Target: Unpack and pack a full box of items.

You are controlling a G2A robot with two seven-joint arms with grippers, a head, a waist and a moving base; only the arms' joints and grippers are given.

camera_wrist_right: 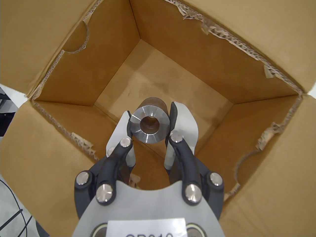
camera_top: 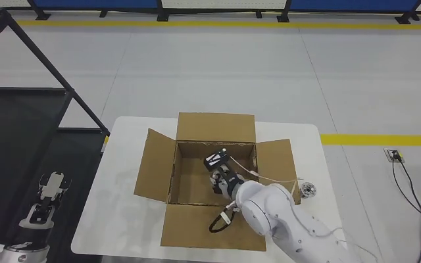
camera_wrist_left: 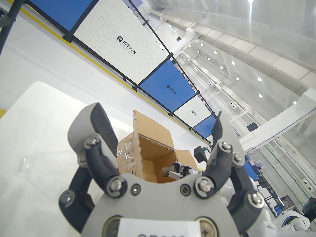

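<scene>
Box (camera_top: pixel 216 126) sits mid-table (camera_top: pixel 125 197), all four flaps folded out flat-ish. The right gripper (camera_wrist_right: pixel 150 115) is down inside it, toward the right side, pinching a hollow metal cylinder (camera_wrist_right: pixel 150 125) between its fingers, with the open bore end facing up at the wrist. Can't tell if the cylinder touches the box floor. The left gripper (camera_wrist_left: pixel 158 112) hangs well off the table's left edge, fingers spread wide with nothing between them. A small shiny round thing (camera_top: pixel 308 191) sits on the table just right of the right flap.
</scene>
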